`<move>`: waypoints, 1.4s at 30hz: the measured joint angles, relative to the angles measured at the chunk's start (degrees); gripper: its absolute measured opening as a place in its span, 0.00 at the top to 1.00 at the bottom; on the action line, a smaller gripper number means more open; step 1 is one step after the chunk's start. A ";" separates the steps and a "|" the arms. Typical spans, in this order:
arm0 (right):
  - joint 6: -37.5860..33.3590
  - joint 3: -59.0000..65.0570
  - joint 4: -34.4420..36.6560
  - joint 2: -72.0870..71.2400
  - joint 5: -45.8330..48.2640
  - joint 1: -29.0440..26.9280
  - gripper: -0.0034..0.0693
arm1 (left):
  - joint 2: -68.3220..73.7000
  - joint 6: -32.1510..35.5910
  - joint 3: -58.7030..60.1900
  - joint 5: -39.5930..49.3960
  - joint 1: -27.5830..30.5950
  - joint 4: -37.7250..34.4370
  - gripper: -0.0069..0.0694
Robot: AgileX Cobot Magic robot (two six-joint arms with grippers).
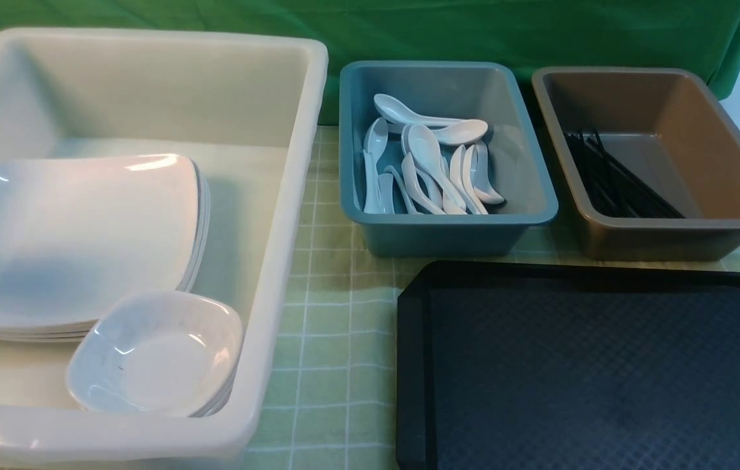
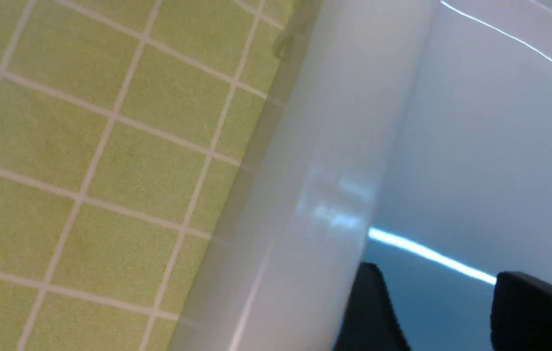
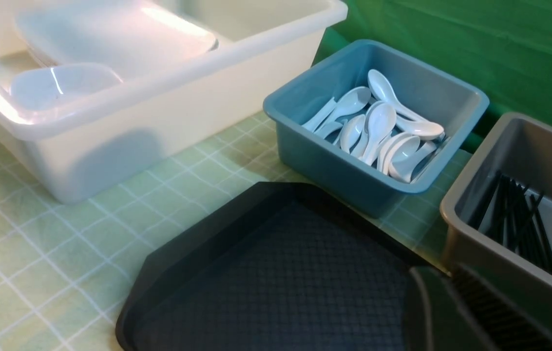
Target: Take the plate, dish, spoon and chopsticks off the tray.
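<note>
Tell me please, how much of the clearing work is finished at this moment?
It looks finished. The tray is bare. The plates and dishes sit in the white tub, the spoons in the blue tub, the chopsticks in the brown tub. Neither gripper visibly holds anything. Nothing seems left.

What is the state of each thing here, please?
tray: bare, nothing on it
white tub: holds stacked plates and small dishes
blue tub: holds white spoons
brown tub: holds black chopsticks
left gripper: open, empty
</note>
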 joint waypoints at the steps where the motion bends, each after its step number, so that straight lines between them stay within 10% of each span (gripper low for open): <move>1: 0.00 0.00 0.00 0.05 0.00 0.00 0.88 | -0.22 -1.64 -0.64 0.33 0.00 0.96 0.44; 7: 0.00 0.00 -0.07 1.11 -0.61 0.00 0.88 | -2.56 -10.02 -5.92 5.39 0.00 7.28 0.50; 15: -0.12 -1.04 -2.19 6.16 -0.62 0.00 0.90 | -10.95 -10.18 -8.38 16.41 -0.89 5.86 0.92; 30: 3.90 2.52 -2.31 6.68 -1.23 0.00 0.95 | -26.15 -7.03 10.80 18.46 -18.15 4.47 0.93; 42: 8.68 17.35 -1.92 6.92 -27.82 0.00 0.95 | -30.66 -7.82 17.47 17.02 -22.15 4.09 0.93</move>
